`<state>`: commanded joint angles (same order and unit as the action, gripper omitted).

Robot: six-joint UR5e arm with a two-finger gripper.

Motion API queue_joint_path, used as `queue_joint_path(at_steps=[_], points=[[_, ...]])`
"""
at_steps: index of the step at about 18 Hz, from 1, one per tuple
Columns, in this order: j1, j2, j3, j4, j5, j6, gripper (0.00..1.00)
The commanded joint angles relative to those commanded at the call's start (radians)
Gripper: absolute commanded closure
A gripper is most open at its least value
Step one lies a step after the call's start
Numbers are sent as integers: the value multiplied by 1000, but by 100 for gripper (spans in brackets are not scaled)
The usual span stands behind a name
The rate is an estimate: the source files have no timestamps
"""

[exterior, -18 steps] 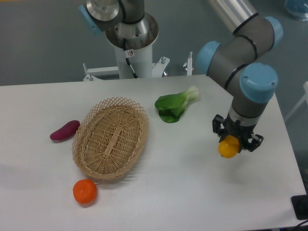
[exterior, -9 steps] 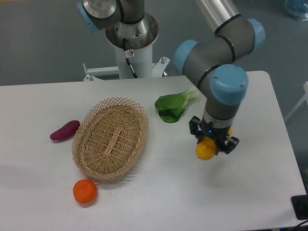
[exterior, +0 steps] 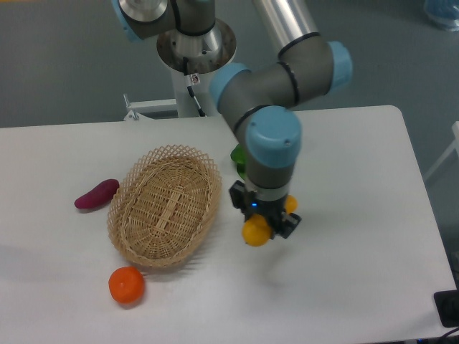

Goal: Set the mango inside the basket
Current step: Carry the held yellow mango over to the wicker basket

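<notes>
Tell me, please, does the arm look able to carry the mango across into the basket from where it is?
Probably yes: the gripper holds the mango just right of the basket, with nothing standing between them.

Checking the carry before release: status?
Tool shut on mango, held above the table. Basket just to its left, nothing in it. No obstacle between.

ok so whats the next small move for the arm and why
Probably keep carrying left: the gripper is shut on the mango, which hangs just right of the basket rim, not yet over its bowl. Release only once above it.
</notes>
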<state>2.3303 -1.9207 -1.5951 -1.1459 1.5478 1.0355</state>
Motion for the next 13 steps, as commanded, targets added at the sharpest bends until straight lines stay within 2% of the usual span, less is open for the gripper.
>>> queue_joint_path(at_steps=[2,6,13], points=[[-26,28,-60,26,0,2,47],[-74,75,-169,144,3,-2,47],[-157,71,-230,164,14,-35,47]])
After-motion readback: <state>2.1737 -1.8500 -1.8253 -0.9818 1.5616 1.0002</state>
